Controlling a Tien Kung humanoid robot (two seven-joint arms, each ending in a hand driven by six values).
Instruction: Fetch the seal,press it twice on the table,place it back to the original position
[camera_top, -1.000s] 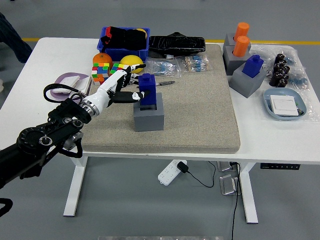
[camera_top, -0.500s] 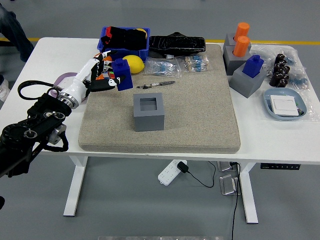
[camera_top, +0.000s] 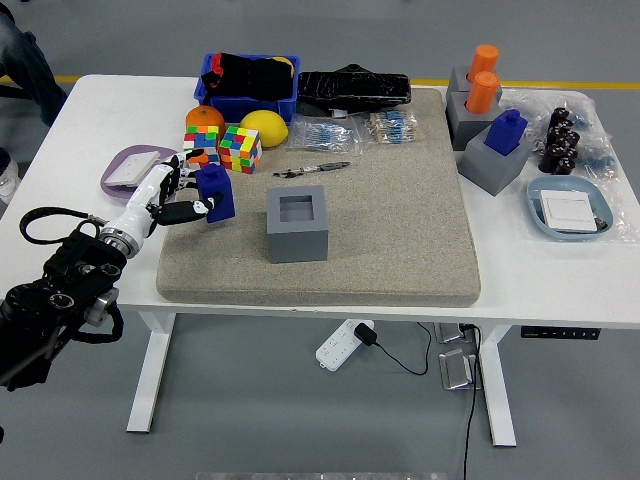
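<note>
Here, from where I stand:

Table (camera_top: 70, 135): white, its near edge running across the lower part of the view; bare strips show along the left side and at the right front corner.
Mat (camera_top: 400, 230): a grey-beige pad covering most of the table's middle; its right half and front strip lie open, with nothing standing on them.
Left arm (camera_top: 60, 290): black, coming in from the lower left and reaching over the table's left edge toward the mat.
Blue bin (camera_top: 245, 100): at the far edge, filled with dark items.
Black bag (camera_top: 355, 88): beside the bin, along the far edge.
Grey holder (camera_top: 297, 223): a grey block left of the mat's centre, its square socket empty and facing up.
Second holder (camera_top: 495, 160): grey, at the mat's right edge, with a blue stamp in it.
Orange-topped blocks (camera_top: 480, 85): at the far right, behind it.
Blue dish (camera_top: 572, 208): near the right edge, holding a white piece.
Purple plate (camera_top: 130, 168): left of the mat, just behind the hand.
Colour cubes (camera_top: 232, 148): two, with an orange and a lemon behind them, near the mat's far left corner.
Left hand (camera_top: 180, 200): black fingers clamped on the seal from its left side.
Seal (camera_top: 215, 192): blue, upright, at the mat's left margin, well apart from the empty holder; whether its base touches the mat I cannot tell.
Pen (camera_top: 312, 169): lying on the mat behind the holder.
</note>
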